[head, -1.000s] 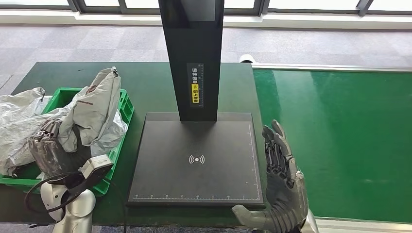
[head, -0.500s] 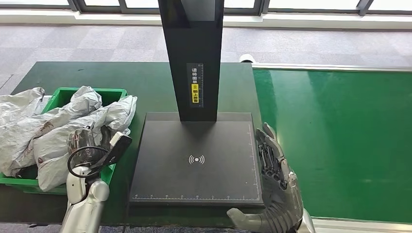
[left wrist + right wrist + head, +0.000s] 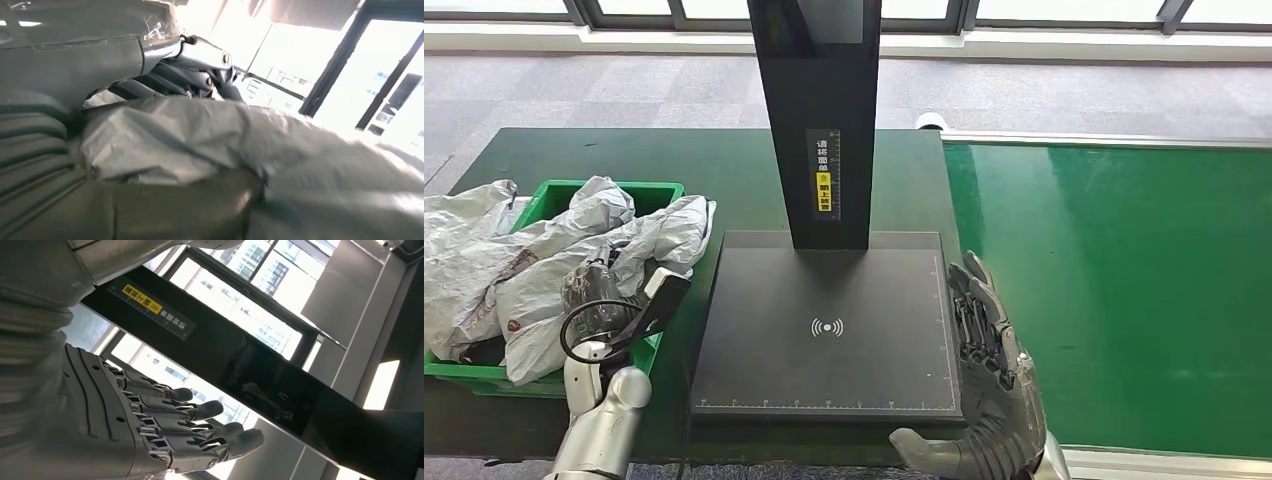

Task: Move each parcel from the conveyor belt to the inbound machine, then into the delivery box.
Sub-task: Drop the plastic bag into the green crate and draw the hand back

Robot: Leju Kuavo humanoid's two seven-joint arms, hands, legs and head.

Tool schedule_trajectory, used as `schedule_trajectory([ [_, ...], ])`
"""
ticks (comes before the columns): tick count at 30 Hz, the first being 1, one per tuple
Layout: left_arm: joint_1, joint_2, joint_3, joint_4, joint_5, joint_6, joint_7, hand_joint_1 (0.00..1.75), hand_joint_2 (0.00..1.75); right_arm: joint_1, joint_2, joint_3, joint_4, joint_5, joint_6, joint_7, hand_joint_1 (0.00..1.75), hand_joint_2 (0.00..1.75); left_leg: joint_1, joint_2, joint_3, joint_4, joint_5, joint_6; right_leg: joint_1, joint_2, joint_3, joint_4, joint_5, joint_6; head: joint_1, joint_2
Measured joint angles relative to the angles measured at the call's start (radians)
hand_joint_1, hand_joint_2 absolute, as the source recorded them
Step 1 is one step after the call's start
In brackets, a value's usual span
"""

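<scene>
Since a second ago the crumpled grey plastic parcel (image 3: 604, 262) has dropped from upright above the green plastic delivery box (image 3: 554, 195) to lie across its near corner, and the left hand (image 3: 604, 290) lies against it; whether its fingers grip the bag I cannot tell. With fingers straight and holding nothing, the right hand (image 3: 989, 345) stands at the edge of the black inbound machine (image 3: 824, 330). This parcel looks delivered, and the green conveyor belt (image 3: 1114, 290) shows no parcel.

The grey parcel (image 3: 604, 265), earlier held upright, is now laid across the green delivery box (image 3: 659, 195) beneath the left hand (image 3: 599, 295).
</scene>
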Motion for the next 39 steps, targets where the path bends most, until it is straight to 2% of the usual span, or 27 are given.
schedule_trajectory([
  [9,0.066,-0.019,0.046,-0.127,0.382,0.007,-0.234,0.0,0.0,-0.012,-0.001,0.0,0.005,-0.037,-0.01,0.0,0.0,1.75,0.0,0.0,-0.002,0.0,0.0,-0.001,0.0,0.0,-0.002,0.0,-0.001,-0.001,0.0,0.0],
  [12,0.081,-0.046,0.103,-0.185,0.411,0.008,-0.286,0.0,0.0,-0.034,-0.002,0.0,0.015,-0.047,-0.008,0.0,0.0,1.75,0.0,-0.001,-0.004,0.0,0.0,0.0,0.0,0.0,-0.003,0.0,-0.001,-0.001,0.0,0.0],
  [18,0.086,-0.084,0.204,-0.259,0.376,0.008,-0.293,0.0,0.0,-0.063,-0.002,0.0,0.038,-0.049,-0.003,0.0,0.0,1.75,0.0,-0.002,-0.004,0.0,0.0,0.0,0.0,-0.001,-0.003,0.0,-0.001,-0.001,0.0,0.0],
  [26,0.094,-0.099,0.235,-0.301,0.321,0.008,-0.29,0.0,0.0,-0.072,-0.002,0.0,0.051,-0.049,-0.004,0.0,0.0,1.75,0.0,-0.002,-0.004,0.0,0.0,0.0,0.0,-0.001,-0.003,0.0,-0.001,-0.001,0.0,0.0],
  [29,0.108,-0.105,0.229,-0.305,0.413,0.0,-0.318,0.0,0.0,-0.071,-0.002,0.0,0.053,-0.046,-0.016,0.0,0.0,1.75,0.0,-0.002,-0.004,0.0,0.0,0.0,0.0,-0.001,-0.004,0.0,-0.001,-0.001,0.0,0.0],
  [32,0.135,-0.105,0.183,-0.315,0.618,-0.086,-0.382,0.0,0.0,-0.062,-0.002,0.0,0.053,-0.033,-0.036,0.0,0.0,1.75,0.0,-0.002,-0.004,0.0,0.0,0.0,0.0,-0.001,-0.004,0.0,-0.001,-0.001,0.0,0.0],
  [35,0.176,-0.095,0.109,-0.353,0.826,-0.299,-0.467,0.0,0.0,-0.039,-0.002,0.0,0.044,-0.035,-0.052,0.0,0.0,1.75,0.0,-0.002,-0.004,0.0,-0.001,0.0,0.0,-0.001,-0.004,0.0,-0.001,-0.001,0.0,0.0],
  [37,0.209,-0.081,0.055,-0.392,0.882,-0.425,-0.509,0.0,0.0,-0.024,-0.002,0.0,0.034,-0.05,-0.057,0.0,0.0,1.75,0.0,-0.001,-0.004,0.0,-0.001,0.0,0.0,0.0,-0.005,0.0,-0.001,-0.001,0.0,0.0],
  [39,0.242,-0.063,-0.002,-0.441,0.891,-0.502,-0.525,0.0,0.0,-0.012,-0.004,0.0,0.027,-0.075,-0.057,0.0,0.0,1.75,0.0,0.0,-0.004,0.0,-0.002,0.0,-0.001,0.0,-0.005,0.0,-0.001,-0.001,0.0,0.0],
])
